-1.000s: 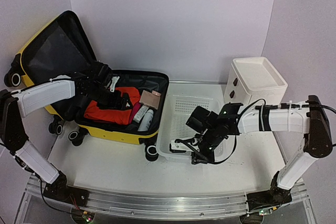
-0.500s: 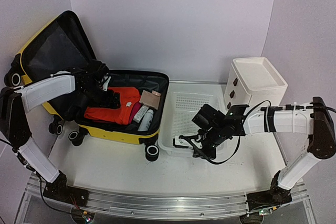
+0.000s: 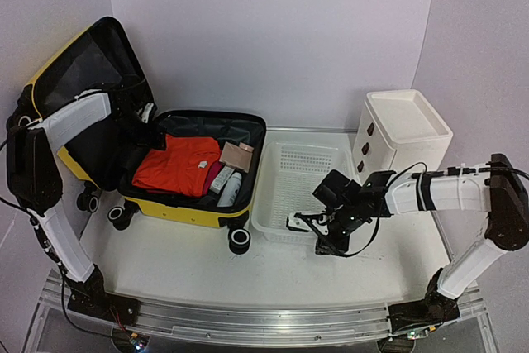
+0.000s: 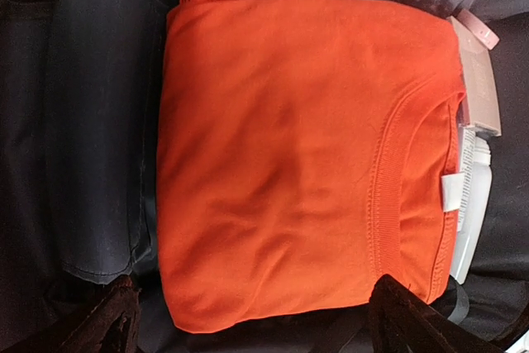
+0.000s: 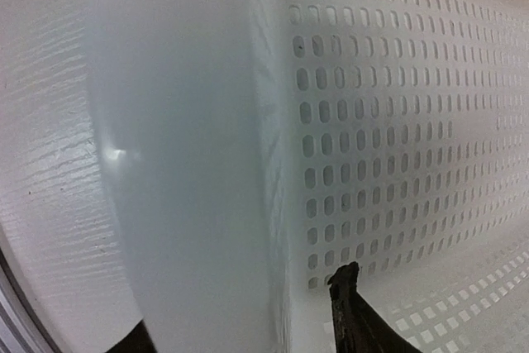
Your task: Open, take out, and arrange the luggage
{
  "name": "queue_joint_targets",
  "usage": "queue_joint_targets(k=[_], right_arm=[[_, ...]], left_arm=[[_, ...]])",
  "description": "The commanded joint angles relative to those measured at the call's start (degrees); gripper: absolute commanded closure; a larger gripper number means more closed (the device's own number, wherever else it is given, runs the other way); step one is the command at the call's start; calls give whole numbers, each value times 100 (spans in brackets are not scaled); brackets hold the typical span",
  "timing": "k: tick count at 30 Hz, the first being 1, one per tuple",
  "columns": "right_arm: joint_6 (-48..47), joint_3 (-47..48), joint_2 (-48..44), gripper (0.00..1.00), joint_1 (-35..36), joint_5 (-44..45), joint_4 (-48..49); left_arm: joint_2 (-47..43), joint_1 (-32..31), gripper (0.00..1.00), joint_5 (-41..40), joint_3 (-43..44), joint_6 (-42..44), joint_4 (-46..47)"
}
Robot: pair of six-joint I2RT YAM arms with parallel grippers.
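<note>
Two dark fingertips [image 4: 116,324] frame the bottom of the left wrist view. What is the left gripper [image 4: 260,321] doing?

Its fingers stand wide apart with nothing between them, above the folded orange shirt [image 4: 297,163]. A second ago it was low over that shirt. Now it is drawn back toward the raised lid [image 3: 83,72], and the shirt lies fully uncovered.

And the right gripper [image 5: 245,326]?

Its fingers straddle the near wall of the white perforated basket [image 3: 307,163], one inside and one outside. Whether they press on the wall I cannot tell. Compared with a second ago it sits further right along that near rim. The basket itself has shifted slightly back, still mid-table.

Where is the luggage [image 3: 178,208]?

At the far-left corner of the table. It has a bright-yellow shell, a black zipper band and black wheels on its near side. The lid stands open, tilted back toward the left wall, with its dark lining showing. The lower half lies flat and holds the shirt, with a tan box [image 3: 237,157] and a white bottle [image 3: 231,189] just beside it on the right.

Anything else?

A white cabinet [image 3: 405,126] at the far-right corner, just beside the basket.
</note>
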Motion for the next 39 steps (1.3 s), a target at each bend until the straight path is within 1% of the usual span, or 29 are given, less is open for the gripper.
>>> queue_joint_targets(k=[1, 3, 5, 7, 8, 10, 12, 14, 16, 19, 22, 24, 26, 27, 29, 31, 33, 35, 36, 39], right_arm=[[552, 396, -377, 38, -22, 84, -52], [868, 605, -644, 29, -18, -116, -235], [1172, 657, -961, 14, -19, -83, -264], [1426, 727, -1201, 4, -33, -32, -263], [1561, 817, -1255, 2, -41, -53, -263], [1897, 1012, -1229, 2, -63, -151, -254], [2417, 1372, -975, 2, -102, -104, -266], [2931, 1926, -530, 2, -125, -18, -320], [3287, 2594, 69, 2, -127, -193, -325], [3458, 3542, 947, 2, -123, -684, -213], [3338, 4469, 1752, 2, -123, -947, -168], [3088, 4859, 2161, 2, -123, -1027, 113], [2505, 5150, 2546, 2, -116, -1034, 421], [2174, 5351, 2758, 2, -110, -1051, 468], [1522, 5922, 3306, 2, -105, -1176, 457], [576, 6624, 3797, 4, -101, -1416, 217], [90, 7076, 4188, 3, -64, -1357, 186], [-81, 7476, 4567, 2, -61, -1334, 174], [-18, 7691, 4742, 2, -61, -1248, 158], [556, 7967, 4944, 2, -64, -1067, 115]], left_arm=[[102, 87, 4, 562, 408, 85, -424], [61, 73, 6, 1131, 415, -195, -388], [100, -53, 8, 1602, 379, -466, -235], [210, -394, 9, 1473, 424, -608, -216], [273, -619, 9, 1249, 455, -632, -216], [411, -1032, 9, 747, 519, -642, -218], [506, -1314, 9, 339, 528, -575, -220], [513, -1408, 10, -36, 478, -650, -266], [351, -1368, 11, -104, 354, -844, -260], [19, -1296, 12, 142, 194, -1000, -167], [-156, -1075, 11, 418, 25, -1057, -189], [-280, -627, 13, 927, -211, -1558, -235], [-516, -107, 17, 1620, -744, -2253, -46], [-619, 33, 18, 1754, -860, -2487, -11], [-814, 73, 16, 1759, -929, -2682, 138], [-913, 43, 14, 1881, -936, -2770, 266], [-953, 53, 12, 1898, -975, -2790, 273], [-983, 45, 11, 1926, -1063, -2693, 306], [-986, 45, 11, 1913, -1127, -2648, 311], [-1028, 46, 11, 1901, -1295, -2677, 402]])
